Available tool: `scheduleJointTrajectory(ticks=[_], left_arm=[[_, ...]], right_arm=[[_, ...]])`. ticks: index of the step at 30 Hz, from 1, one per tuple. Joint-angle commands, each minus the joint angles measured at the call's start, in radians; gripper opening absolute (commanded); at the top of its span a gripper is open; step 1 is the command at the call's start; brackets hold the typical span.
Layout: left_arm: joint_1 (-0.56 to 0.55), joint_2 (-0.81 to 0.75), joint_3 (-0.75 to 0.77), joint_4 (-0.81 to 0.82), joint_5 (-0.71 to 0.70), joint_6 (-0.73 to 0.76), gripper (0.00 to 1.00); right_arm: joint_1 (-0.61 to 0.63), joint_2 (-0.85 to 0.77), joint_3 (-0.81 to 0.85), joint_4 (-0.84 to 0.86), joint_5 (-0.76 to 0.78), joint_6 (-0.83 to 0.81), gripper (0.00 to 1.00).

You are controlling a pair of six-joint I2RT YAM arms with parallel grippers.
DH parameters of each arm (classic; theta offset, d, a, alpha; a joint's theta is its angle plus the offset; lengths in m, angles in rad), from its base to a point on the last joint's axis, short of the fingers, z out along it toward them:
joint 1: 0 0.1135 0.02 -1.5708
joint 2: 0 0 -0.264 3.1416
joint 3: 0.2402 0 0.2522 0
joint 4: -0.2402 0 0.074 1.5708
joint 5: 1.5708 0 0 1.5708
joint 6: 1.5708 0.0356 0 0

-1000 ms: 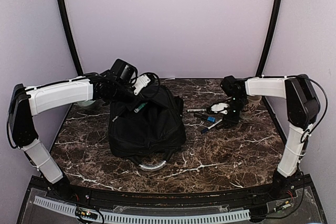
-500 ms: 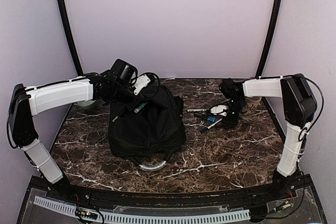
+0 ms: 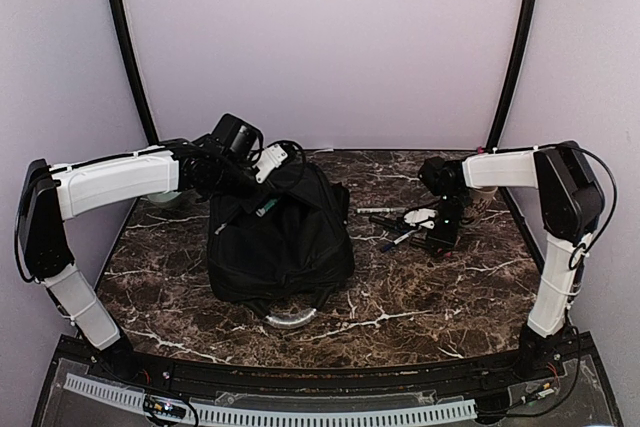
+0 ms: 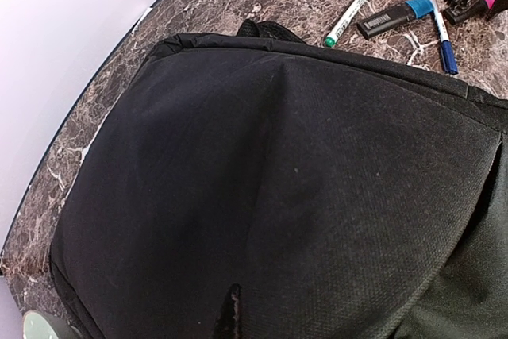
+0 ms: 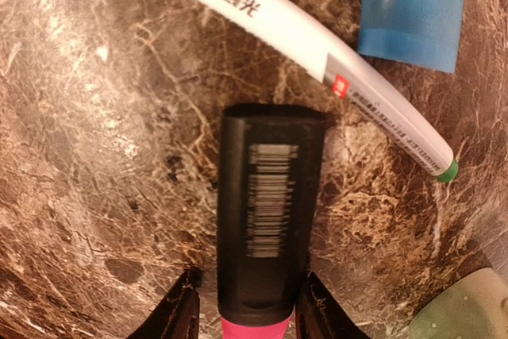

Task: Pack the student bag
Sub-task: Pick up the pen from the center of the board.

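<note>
The student bag (image 3: 280,242), black and soft, lies left of centre on the marble table, its pale grey loop handle (image 3: 285,317) toward the near edge. My left gripper (image 3: 250,179) sits at the bag's far top edge, shut on its fabric. The left wrist view is filled with black cloth (image 4: 278,180), and one fingertip (image 4: 228,315) shows. My right gripper (image 5: 248,307) is down on the table right of the bag (image 3: 437,232). Its jaws are closed on the sides of a black highlighter (image 5: 270,212) with a pink end and a barcode.
Beside the highlighter lie a white pen with a green tip (image 5: 317,45), a black marker with a blue cap (image 4: 393,16) and a blue pen (image 4: 440,29). A pale bowl (image 3: 165,197) stands at the back left. A pale cup (image 3: 485,192) stands behind the right gripper.
The right gripper's jaws have narrowed round the highlighter and the wrist has shifted a little. The left arm and the bag have not moved.
</note>
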Motion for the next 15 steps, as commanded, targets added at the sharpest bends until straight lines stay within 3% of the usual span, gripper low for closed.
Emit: scheduleJointTrajectory(ticks=[1, 9, 15], left_arm=[[0.018, -0.006, 0.037, 0.014, -0.010, -0.021, 0.00], [0.018, -0.007, 0.037, 0.012, -0.013, -0.022, 0.00], [0.017, -0.009, 0.037, 0.013, -0.013, -0.022, 0.00]], right_arm=[[0.015, 0.004, -0.021, 0.004, 0.002, 0.051, 0.42], [0.049, -0.002, -0.019, 0.013, 0.062, 0.148, 0.29], [0.152, -0.118, -0.029, -0.045, 0.050, 0.244, 0.20]])
